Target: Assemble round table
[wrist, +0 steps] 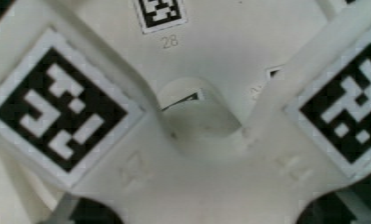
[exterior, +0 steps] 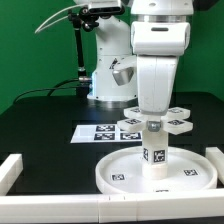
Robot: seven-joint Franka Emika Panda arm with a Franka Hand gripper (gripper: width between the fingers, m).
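The disc (exterior: 155,168) lies rim-up near the table's front edge, the leg (exterior: 155,143) upright at its centre. The gripper (exterior: 152,118) hangs over the leg with the foot (wrist: 182,110) seemingly clamped in it, probably for seating. At the disc's 12 o'clock lies the marker board (exterior: 112,131).

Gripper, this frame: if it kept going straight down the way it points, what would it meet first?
Likely the cross-shaped foot piece, which fills the wrist view directly ahead. In the exterior view it sits atop the leg standing in the round disc; the gripper already grips it.
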